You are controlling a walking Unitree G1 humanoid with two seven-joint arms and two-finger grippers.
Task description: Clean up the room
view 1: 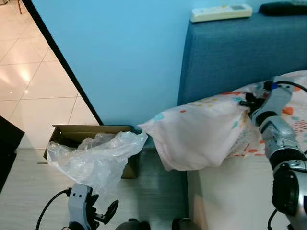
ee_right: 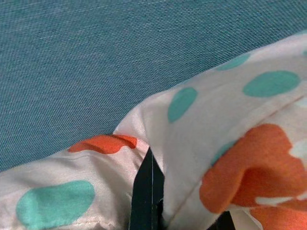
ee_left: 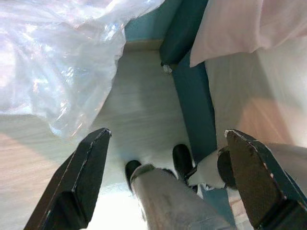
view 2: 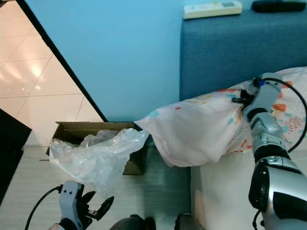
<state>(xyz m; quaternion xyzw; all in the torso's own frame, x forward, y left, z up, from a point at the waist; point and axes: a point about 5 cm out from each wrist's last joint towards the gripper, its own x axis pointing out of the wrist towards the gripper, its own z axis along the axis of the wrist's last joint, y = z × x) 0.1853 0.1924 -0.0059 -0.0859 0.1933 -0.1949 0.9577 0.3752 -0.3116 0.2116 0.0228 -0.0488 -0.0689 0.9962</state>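
Note:
A white pillow (view 1: 201, 132) with orange and teal spots lies on the bed edge, one corner hanging over the floor. My right gripper (view 1: 247, 102) is shut on a fold of the pillow (ee_right: 192, 143) close to the blue headboard (view 1: 240, 52); its black fingers (ee_right: 147, 196) pinch the cloth. A crumpled clear plastic bag (view 1: 98, 158) spills out of a cardboard box (view 1: 72, 134) on the floor. Low down, my left gripper (view 1: 103, 211) stands open below the bag, fingers (ee_left: 86, 177) wide apart with nothing between them.
A white remote control (view 1: 220, 12) and a dark object (view 1: 283, 7) rest on top of the headboard. A blue wall (view 1: 120, 57) stands behind the box. Tiled floor (view 1: 33, 86) runs off to the left, and a dark object (view 1: 7, 143) sits at the left edge.

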